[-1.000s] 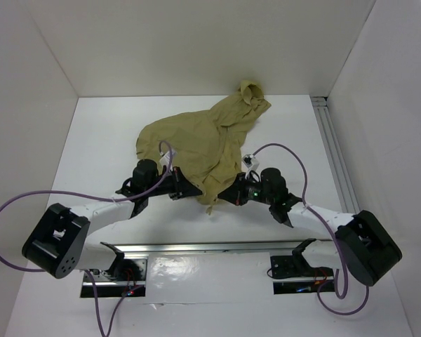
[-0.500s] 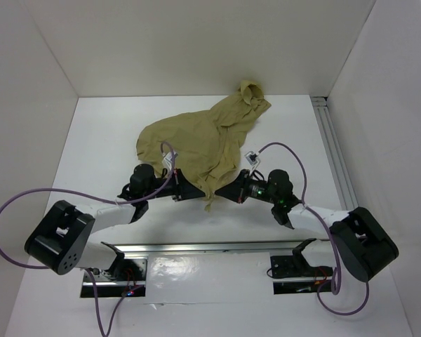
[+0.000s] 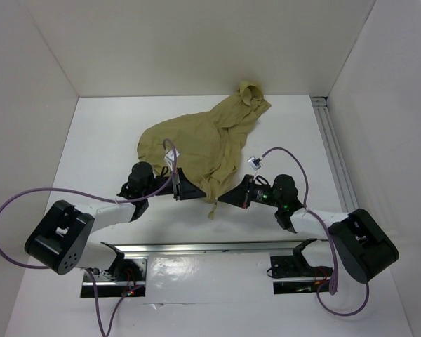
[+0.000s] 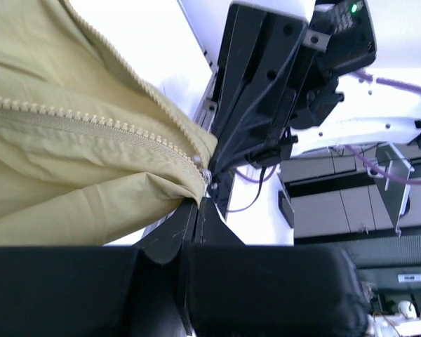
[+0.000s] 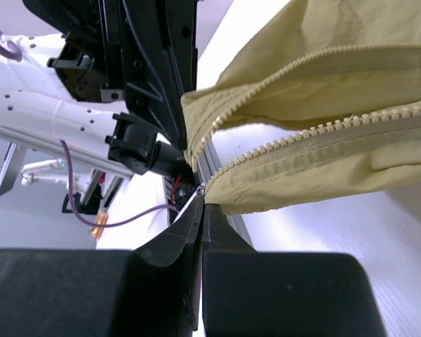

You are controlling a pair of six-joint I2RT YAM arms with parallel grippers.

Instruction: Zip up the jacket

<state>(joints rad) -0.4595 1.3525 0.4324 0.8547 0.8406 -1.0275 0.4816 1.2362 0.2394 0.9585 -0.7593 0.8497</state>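
Observation:
The olive-tan jacket (image 3: 196, 140) lies spread on the white table, hood (image 3: 251, 95) at the far end, its front open. Its near hem is lifted between the two arms. My left gripper (image 3: 198, 194) is shut on the hem corner of one front edge; the left wrist view shows the jaws pinched together on the jacket (image 4: 91, 161) just under the end of the zipper teeth (image 4: 112, 125). My right gripper (image 3: 223, 200) is shut on the other front edge's bottom corner, and the right wrist view shows the jacket (image 5: 337, 161) and its zipper teeth (image 5: 295, 144) running off from the jaws. Both grippers face each other, close together.
A metal rail (image 3: 196, 248) crosses the near edge in front of the arm bases. Another rail (image 3: 333, 151) runs along the right side. Purple cables (image 3: 28, 203) loop from both arms. White walls enclose the table on three sides.
Both grippers have drawn the hem a little toward the near edge, and the right wrist has shifted right and nearer. The fabric's lower tip hangs slightly lower in the view.

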